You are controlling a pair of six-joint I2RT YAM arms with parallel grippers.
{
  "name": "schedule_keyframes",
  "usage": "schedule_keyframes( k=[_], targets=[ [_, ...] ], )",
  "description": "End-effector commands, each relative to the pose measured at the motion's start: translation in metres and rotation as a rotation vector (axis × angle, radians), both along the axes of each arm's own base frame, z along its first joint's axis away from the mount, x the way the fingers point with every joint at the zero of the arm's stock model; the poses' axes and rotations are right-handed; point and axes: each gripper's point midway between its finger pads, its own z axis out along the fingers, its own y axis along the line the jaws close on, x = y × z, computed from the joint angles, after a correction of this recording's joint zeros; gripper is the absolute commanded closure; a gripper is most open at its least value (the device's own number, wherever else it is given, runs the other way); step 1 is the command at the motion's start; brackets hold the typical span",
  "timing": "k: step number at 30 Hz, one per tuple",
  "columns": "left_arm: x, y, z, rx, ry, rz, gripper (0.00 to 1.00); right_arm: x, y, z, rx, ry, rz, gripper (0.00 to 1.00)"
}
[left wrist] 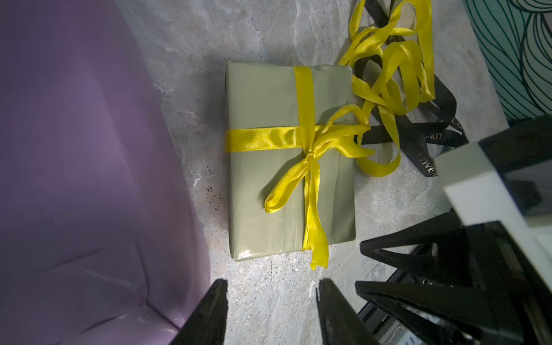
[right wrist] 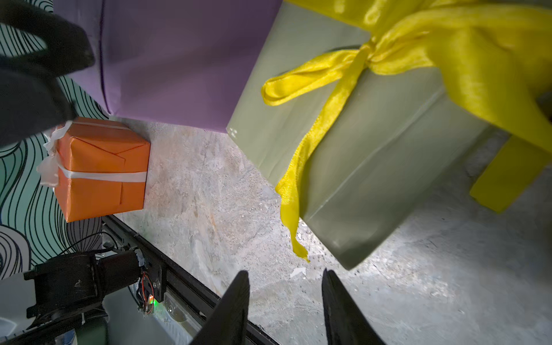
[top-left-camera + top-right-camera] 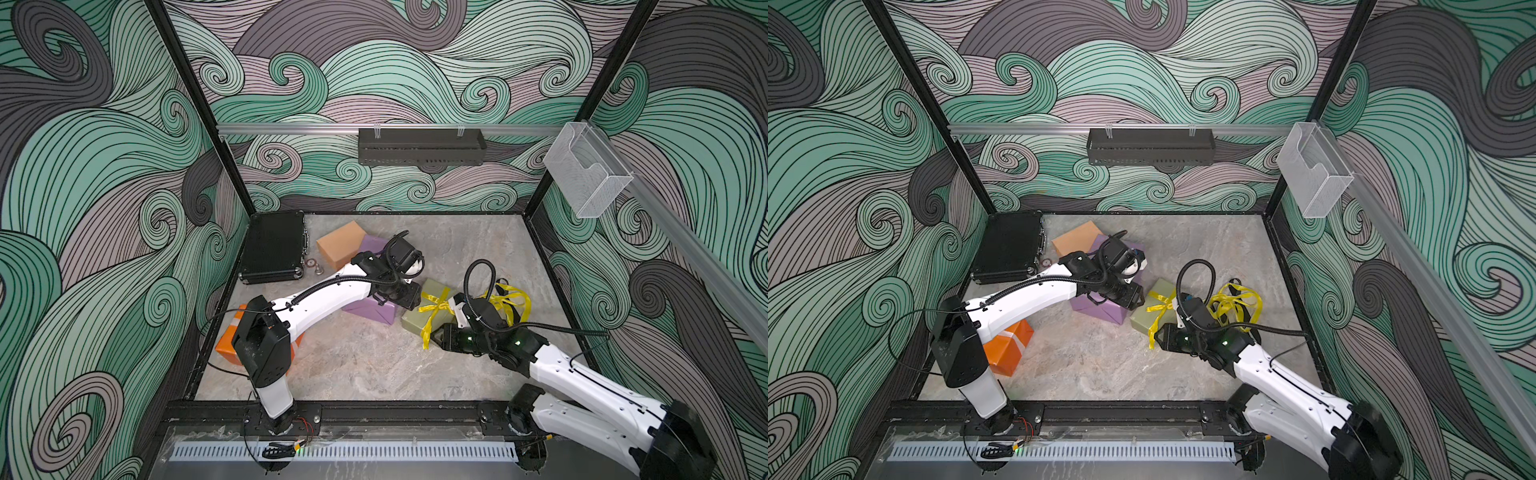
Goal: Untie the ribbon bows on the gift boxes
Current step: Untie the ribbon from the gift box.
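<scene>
The olive-green box (image 1: 268,179) lies flat on the table (image 1: 254,35) between the purple box (image 1: 89,149) and a loose heap of yellow ribbon (image 1: 397,74) and black ribbon (image 1: 442,101). Its yellow bow (image 1: 310,155) is tied. The left gripper (image 1: 271,310) hangs near one end of the box with its fingers apart and nothing between them. The right gripper (image 2: 285,304) sits low beside a corner of the box, fingers likewise apart and empty, just short of the bow's dangling tail (image 2: 294,209). The main risk, as I judge it, is closing on a loop instead of a tail, which would tighten the knot rather than free it. The box looks light, so a pull with nothing pinning it down would likely drag or tip it against the purple box. The two grippers are close together and could bump over the bow. A low reach could also snag the loose ribbons instead. The orange box (image 2: 101,167), its white ribbon (image 2: 98,176) tied, sits well apart.
</scene>
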Motion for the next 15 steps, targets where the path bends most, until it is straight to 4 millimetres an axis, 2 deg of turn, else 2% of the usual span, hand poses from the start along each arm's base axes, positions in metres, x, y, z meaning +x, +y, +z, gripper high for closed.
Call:
schedule_keyframes(
  k=[1, 6, 11, 15],
  targets=[
    [-0.007, -0.004, -0.001, 0.003, 0.047, -0.003, 0.51, 0.021, 0.009, 0.01, -0.004, -0.026, -0.074, 0.62],
    [-0.008, -0.006, -0.01, 0.014, 0.074, -0.004, 0.55, 0.028, 0.006, -0.003, -0.088, 0.0, -0.113, 0.73],
    [-0.008, -0.006, -0.017, 0.03, 0.086, 0.003, 0.56, 0.035, -0.001, -0.001, -0.116, -0.045, -0.165, 0.74],
    [-0.006, -0.008, -0.019, 0.029, 0.09, 0.009, 0.56, 0.035, 0.006, -0.005, -0.13, -0.024, -0.136, 0.75]
  ],
)
